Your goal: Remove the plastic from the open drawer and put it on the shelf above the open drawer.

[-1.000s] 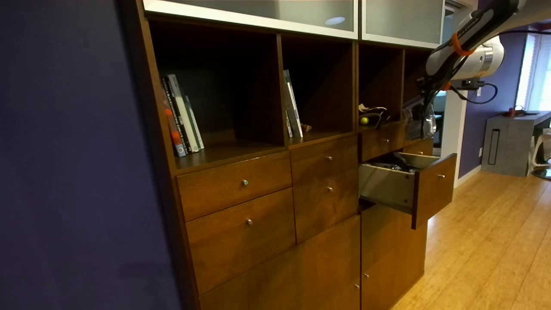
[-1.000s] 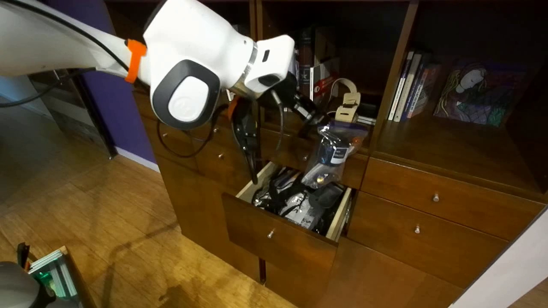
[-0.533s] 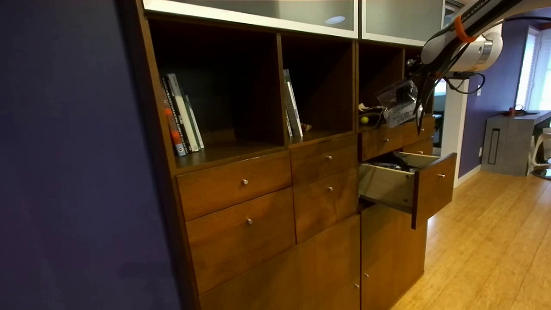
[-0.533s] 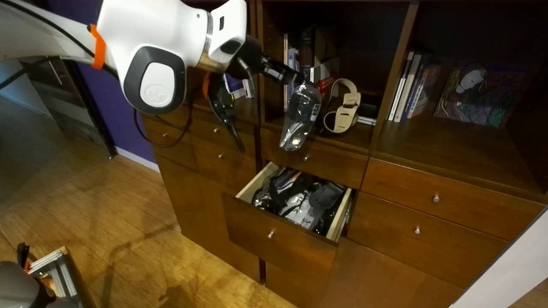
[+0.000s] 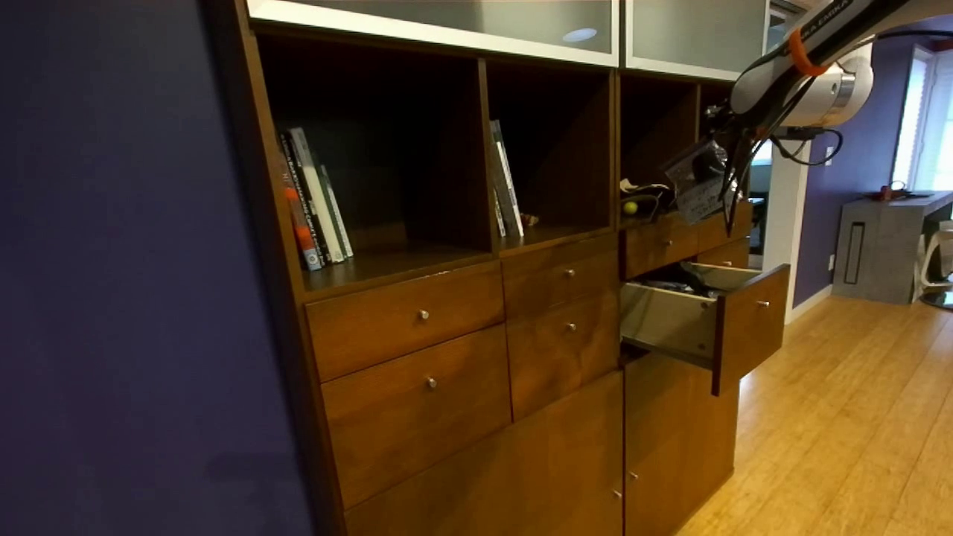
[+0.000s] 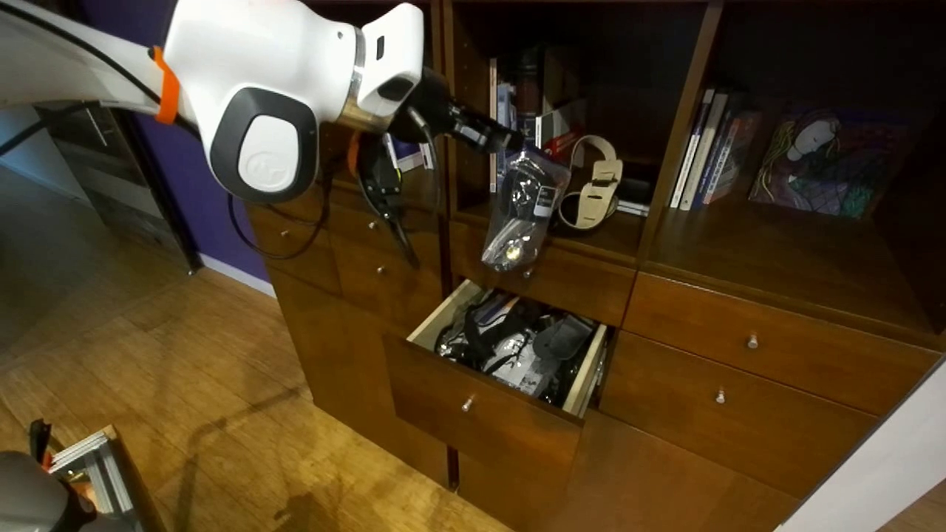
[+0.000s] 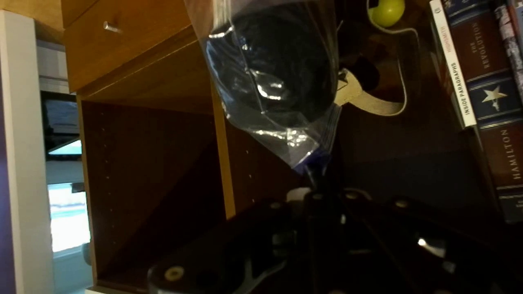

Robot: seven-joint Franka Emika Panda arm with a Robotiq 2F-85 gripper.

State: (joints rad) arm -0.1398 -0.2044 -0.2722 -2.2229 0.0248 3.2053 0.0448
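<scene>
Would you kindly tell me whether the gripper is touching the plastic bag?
Touching: in the wrist view, the gripper is closed on the plastic bag at its blue corner, with no gap between them.

plastic bag (image 6: 523,207) | hangs from gripper (image 6: 514,141) | above open drawer (image 6: 491,428)

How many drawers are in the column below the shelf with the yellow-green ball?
2: the closed upper drawer right under the shelf, and the open drawer below it. In an exterior view, the plastic bag partly covers the upper one; none seems fully hidden.
</scene>
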